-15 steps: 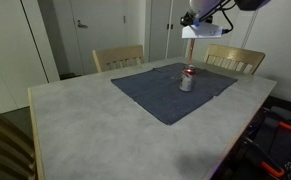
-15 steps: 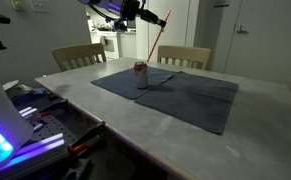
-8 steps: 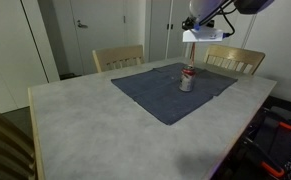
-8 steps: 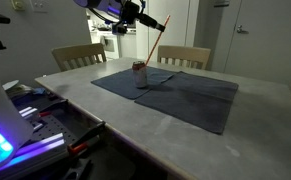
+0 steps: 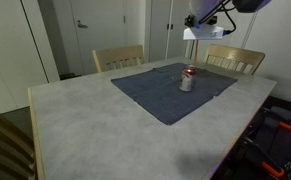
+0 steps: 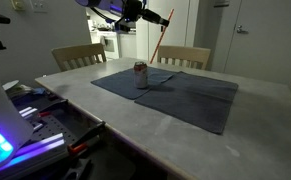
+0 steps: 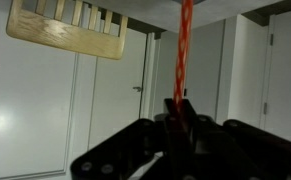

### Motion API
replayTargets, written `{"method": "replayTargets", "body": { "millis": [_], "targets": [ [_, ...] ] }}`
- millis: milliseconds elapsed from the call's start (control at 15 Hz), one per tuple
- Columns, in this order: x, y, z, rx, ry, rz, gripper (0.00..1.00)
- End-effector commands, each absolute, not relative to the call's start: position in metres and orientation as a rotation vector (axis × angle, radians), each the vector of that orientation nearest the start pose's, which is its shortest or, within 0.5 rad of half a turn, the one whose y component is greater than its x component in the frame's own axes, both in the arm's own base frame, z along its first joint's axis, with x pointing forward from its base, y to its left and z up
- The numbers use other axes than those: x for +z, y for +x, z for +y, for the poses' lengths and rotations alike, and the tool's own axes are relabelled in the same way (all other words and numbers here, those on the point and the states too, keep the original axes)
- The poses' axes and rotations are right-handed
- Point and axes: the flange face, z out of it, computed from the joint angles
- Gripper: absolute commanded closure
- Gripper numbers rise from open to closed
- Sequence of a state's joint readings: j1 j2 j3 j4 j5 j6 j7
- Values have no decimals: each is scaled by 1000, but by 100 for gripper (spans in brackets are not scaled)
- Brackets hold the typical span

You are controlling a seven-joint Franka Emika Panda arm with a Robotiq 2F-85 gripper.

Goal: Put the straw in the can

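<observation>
The can (image 5: 187, 80) stands upright on a blue cloth (image 5: 170, 95) on the table; it also shows as the can (image 6: 141, 70). High above the table, my gripper (image 6: 163, 14) is shut on the upper end of the thin red straw (image 6: 161, 38). The straw hangs slanted, with its lower tip in the air above and just beyond the can. In the wrist view the straw (image 7: 184, 45) sticks out from between the dark fingers of the gripper (image 7: 179, 112). The arm (image 5: 210, 12) reaches in at the top of an exterior view, where the straw is thin but visible.
The grey table (image 5: 85, 125) has wooden chairs (image 5: 118, 57) (image 5: 235, 58) along its far side. Equipment with glowing lights (image 6: 15, 135) sits beside the table. White doors and walls stand behind.
The gripper has moved slightly sideways, still holding the straw. The straw's lower tip has swung a little away from the can's top.
</observation>
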State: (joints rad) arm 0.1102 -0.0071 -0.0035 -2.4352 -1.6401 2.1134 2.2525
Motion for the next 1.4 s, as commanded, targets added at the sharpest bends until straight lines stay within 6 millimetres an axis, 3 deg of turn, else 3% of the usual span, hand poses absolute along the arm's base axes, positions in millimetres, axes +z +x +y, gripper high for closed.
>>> {"method": "replayTargets", "body": {
  "millis": [0, 533, 1333],
  "targets": [
    [321, 491, 5, 1208, 1913, -990, 98],
    [328, 499, 12, 1086, 1984, -1096, 98],
    [321, 498, 30, 1110, 2024, -1090, 98]
  ]
}}
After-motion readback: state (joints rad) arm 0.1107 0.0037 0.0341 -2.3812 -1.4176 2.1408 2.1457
